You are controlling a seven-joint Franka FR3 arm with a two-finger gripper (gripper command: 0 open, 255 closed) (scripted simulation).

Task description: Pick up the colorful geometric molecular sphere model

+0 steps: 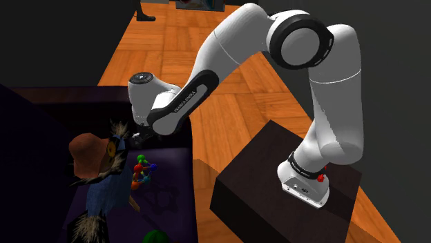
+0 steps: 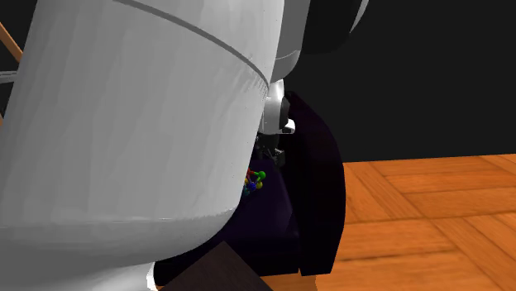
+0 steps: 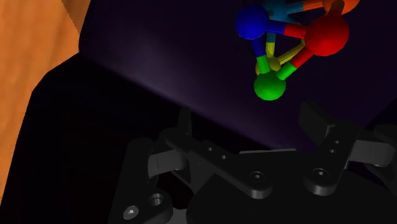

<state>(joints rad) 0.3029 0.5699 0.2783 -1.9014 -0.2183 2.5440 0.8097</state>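
The molecular model (image 3: 287, 39) is a cluster of red, blue, green and orange balls joined by coloured rods. It lies on a dark purple cushion (image 3: 159, 70), ahead of my fingertips and off toward the finger (image 3: 315, 118) nearer it. My gripper (image 3: 249, 124) is open and nothing is between the fingers. In the shoulder view the model (image 1: 144, 173) rests just below the gripper (image 1: 137, 137), beside a scarecrow doll. The second exterior view has the model (image 2: 254, 182) peeking out under the gripper (image 2: 272, 154), next to the big white arm link.
A brown and blue scarecrow doll (image 1: 102, 172) stands close to the model on the shoulder view's left. A green object (image 1: 156, 237) lies nearer on the dark seat (image 1: 173, 166). Wooden floor (image 1: 235, 110) runs beside the seat, and the dark stand (image 1: 276, 186) is at lower right.
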